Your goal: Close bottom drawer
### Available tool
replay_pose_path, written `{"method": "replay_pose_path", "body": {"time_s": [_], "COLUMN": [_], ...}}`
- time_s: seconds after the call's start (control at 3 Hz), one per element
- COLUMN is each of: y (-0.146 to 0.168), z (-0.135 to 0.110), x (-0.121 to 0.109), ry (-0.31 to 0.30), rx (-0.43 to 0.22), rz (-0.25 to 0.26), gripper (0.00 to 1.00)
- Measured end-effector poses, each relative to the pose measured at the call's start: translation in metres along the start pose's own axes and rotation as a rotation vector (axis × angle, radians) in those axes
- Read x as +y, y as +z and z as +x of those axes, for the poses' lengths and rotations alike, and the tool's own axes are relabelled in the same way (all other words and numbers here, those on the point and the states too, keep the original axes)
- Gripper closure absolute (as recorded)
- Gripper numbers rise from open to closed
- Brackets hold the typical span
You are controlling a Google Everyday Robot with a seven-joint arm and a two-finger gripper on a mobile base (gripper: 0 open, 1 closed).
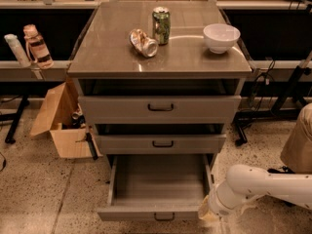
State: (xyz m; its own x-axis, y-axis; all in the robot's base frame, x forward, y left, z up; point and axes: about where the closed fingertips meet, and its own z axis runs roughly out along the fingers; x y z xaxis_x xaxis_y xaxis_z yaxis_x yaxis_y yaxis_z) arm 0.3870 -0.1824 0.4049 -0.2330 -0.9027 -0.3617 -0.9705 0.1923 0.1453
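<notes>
Bottom drawer: the bottom drawer (158, 186) is pulled well out of the cabinet at the lower centre of the frame, its plain grey tray bare and its small dark handle (164, 217) at the very bottom edge.
Gripper: the gripper (205, 212) is low in the lower right, at the drawer's right front corner, seemingly touching it.
Jaws: how far open they are cannot be told; nothing is seen held.
Arm: the white arm (265, 183) reaches in from the right edge.
Other drawers: the middle drawer (161, 144) and the top drawer (160, 108) sit above it.
Bench: the bench (117, 60) carries an upright green can (161, 26), a crushed can (143, 43) lying just beside it, and a white bowl (221, 37) at the right.
Floor: an open cardboard box (61, 126) stands at the left of the cabinet.
</notes>
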Motion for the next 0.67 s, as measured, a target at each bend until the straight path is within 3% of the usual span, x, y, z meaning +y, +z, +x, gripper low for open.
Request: {"method": "replay_pose_path", "body": {"time_s": [0.67], "y": [0.065], "z": [0.034], "x": [-0.004], "ry": [0.051], "rx": [-0.020], "rz": [-0.034], "gripper": [1.00]}}
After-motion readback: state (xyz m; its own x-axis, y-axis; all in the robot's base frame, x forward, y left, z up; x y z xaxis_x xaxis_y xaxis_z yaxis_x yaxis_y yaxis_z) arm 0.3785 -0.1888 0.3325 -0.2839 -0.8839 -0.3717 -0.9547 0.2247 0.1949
